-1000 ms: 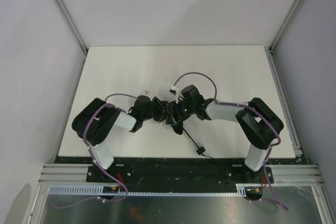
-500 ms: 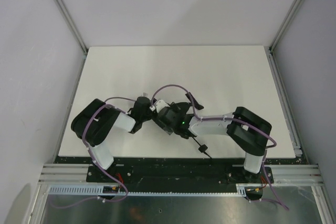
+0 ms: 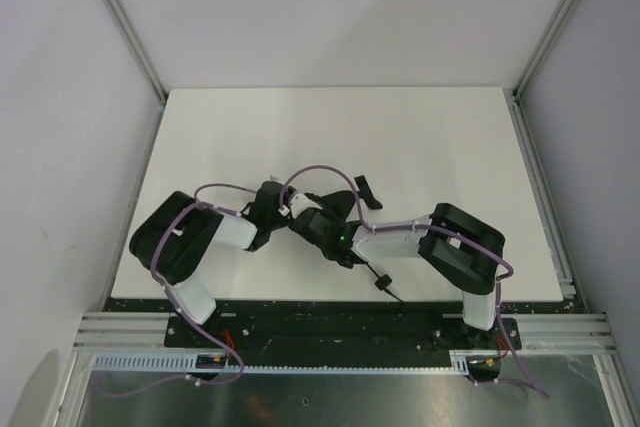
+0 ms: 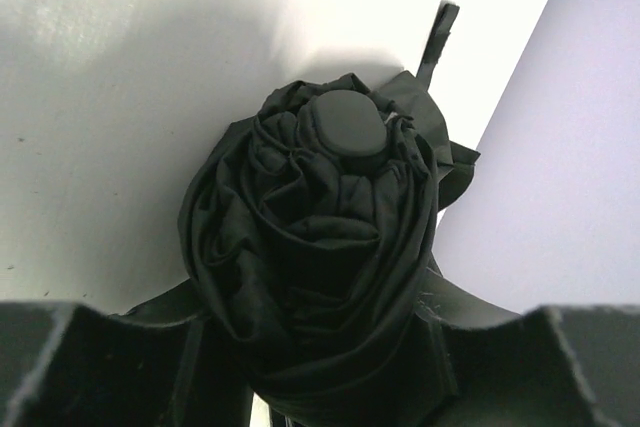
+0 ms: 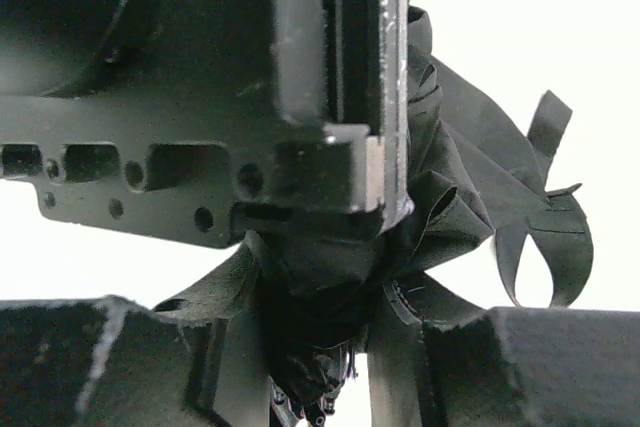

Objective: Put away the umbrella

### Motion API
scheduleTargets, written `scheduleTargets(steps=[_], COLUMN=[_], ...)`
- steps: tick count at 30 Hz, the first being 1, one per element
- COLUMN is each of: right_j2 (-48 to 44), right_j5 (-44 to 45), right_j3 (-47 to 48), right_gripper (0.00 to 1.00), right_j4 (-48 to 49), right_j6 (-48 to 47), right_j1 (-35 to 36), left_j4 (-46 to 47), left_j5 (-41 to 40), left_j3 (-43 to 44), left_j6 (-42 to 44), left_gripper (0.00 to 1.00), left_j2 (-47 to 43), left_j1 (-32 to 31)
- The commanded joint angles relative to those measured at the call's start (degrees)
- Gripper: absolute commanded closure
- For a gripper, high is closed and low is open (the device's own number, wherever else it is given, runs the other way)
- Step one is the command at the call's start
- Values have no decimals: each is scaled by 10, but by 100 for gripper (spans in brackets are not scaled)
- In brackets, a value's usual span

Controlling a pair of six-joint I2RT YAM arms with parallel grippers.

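Observation:
The black folded umbrella lies between my two grippers at the table's near middle. In the left wrist view its twisted fabric ends in a round black cap. My left gripper is shut around the bundle, as also shows from above. My right gripper is shut on the umbrella's fabric, right against the left gripper's body, and shows from above too. A loose closing strap sticks out to the right. The shaft and handle are hidden.
A thin black cord with a small end piece trails from the umbrella toward the table's near edge. The white table is walled by grey panels with metal rails at left, right and back. Purple cables arch over both wrists.
My right arm has shifted only a little, but its gripper has turned, still close to the left gripper. The left arm has barely moved.

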Motion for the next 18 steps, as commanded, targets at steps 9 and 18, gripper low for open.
scheduleTargets(steps=[9,18], right_j2=[-68,-94], right_j5=[-344,-551], right_j3=[-65,-106], right_gripper=[100,100], right_j4=[59,143], right_j6=[74,142], right_j1=[-123,-201], left_j4=[-97,-98], left_j5=[-28,-22], left_j3=[-23,-11], left_j6=[69,73], left_gripper=[4,1], left_j2=[-34,-5], left_j1=[9,8])
